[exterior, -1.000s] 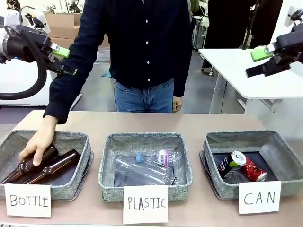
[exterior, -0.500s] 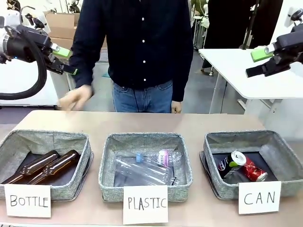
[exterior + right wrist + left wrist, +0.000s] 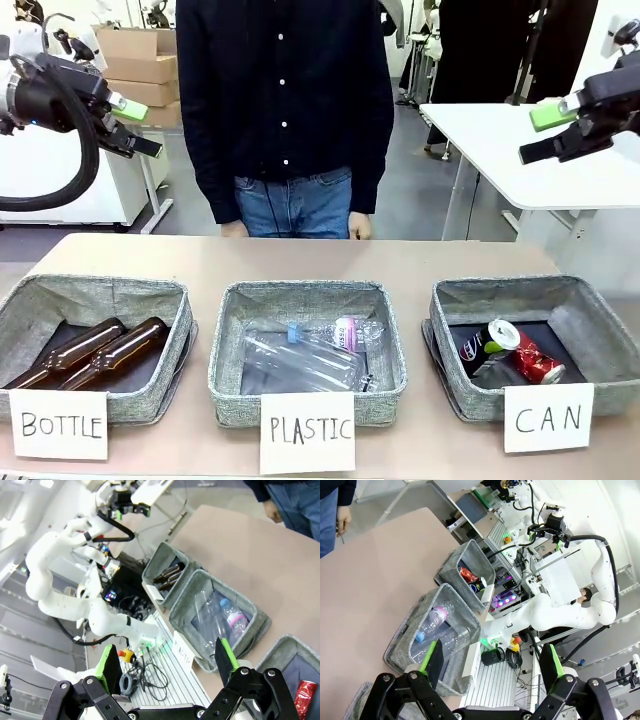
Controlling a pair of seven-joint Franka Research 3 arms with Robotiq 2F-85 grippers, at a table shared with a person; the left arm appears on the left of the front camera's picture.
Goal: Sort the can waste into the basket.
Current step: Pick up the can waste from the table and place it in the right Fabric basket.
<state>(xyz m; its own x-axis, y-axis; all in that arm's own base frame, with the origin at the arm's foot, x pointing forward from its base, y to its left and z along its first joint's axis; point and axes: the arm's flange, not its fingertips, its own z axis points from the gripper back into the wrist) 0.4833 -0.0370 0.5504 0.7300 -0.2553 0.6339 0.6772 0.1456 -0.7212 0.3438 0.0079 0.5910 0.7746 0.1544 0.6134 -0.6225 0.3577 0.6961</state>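
**Cans lie together in the CAN basket, both pincers wide and empty**

Cans first: the red can [image 3: 536, 364] is dented, with white marks and a silver end turned toward the camera; the black can [image 3: 474, 347] beside it carries coloured marks and touches it at the top end. Both lie on the dark floor of the grey fabric basket [image 3: 590, 320] at the right end of the worktop [image 3: 300, 262], behind a white sign [image 3: 548, 418] reading "CAN".

The front view also shows the middle basket [image 3: 225, 350] with clear plastic bottles [image 3: 310, 355] and the left basket [image 3: 20, 300] with two brown glass bottles [image 3: 95, 352]. A person [image 3: 285, 100] in a dark shirt stands at the far side, hands at the worktop's far edge.

The left pincer [image 3: 135, 125] hangs high at the left, the right pincer [image 3: 545, 135] high at the right; each has its jaws wide apart and holds nothing.

The left wrist view gives an oblique look into the can basket, where the red can's side shows against the black can, and it catches the other arm beyond. The right wrist view catches just the end of the red can at its bottom right corner, with the plastic bottles and brown bottles in their baskets farther along the row.
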